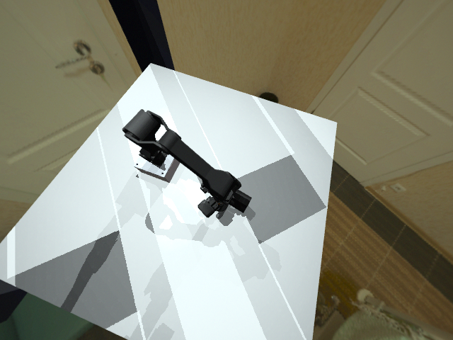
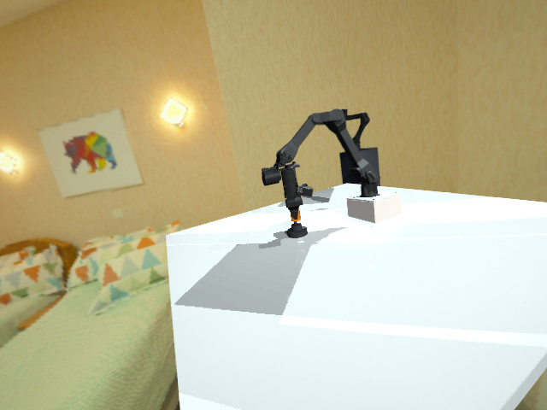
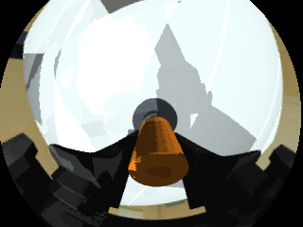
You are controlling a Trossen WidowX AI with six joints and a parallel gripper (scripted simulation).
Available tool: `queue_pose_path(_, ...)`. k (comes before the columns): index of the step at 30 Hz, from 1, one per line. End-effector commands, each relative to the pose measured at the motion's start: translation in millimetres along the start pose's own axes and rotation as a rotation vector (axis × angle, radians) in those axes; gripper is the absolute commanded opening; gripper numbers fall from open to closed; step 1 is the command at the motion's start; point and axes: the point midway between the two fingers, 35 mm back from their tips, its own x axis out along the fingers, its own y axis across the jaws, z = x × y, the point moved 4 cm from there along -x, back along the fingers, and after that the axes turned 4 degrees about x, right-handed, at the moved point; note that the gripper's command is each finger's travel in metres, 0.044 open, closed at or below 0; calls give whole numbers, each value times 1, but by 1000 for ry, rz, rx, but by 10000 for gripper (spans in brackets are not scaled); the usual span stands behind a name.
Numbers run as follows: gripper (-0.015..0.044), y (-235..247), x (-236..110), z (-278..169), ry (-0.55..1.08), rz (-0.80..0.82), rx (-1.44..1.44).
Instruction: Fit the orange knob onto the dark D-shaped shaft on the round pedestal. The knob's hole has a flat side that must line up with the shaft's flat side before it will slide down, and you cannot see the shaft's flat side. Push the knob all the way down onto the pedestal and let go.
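Note:
My gripper (image 2: 295, 215) (image 3: 155, 135) is shut on the orange knob (image 2: 291, 217) (image 3: 155, 151) and holds it upright. The knob hangs straight over the dark round pedestal (image 2: 297, 231) (image 3: 153, 112), which stands on the white table (image 2: 397, 282). In the side view the knob's lower end sits a little above the pedestal; the shaft is hidden by the knob. In the wrist view the knob covers the middle of the pedestal. In the top view the arm's wrist (image 1: 219, 190) hides both knob and pedestal.
The arm's base sits on a pale block (image 2: 373, 207) (image 1: 157, 170) further back on the table. The table's left edge (image 2: 170, 273) drops off beside a bed (image 2: 66, 335).

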Motion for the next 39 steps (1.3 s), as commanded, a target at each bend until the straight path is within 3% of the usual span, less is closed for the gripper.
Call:
queue_pose_path(1,0,0,-3,0,5,-1,96)
queue_pose_path(39,0,0,-2,-1,0,-8,2712)
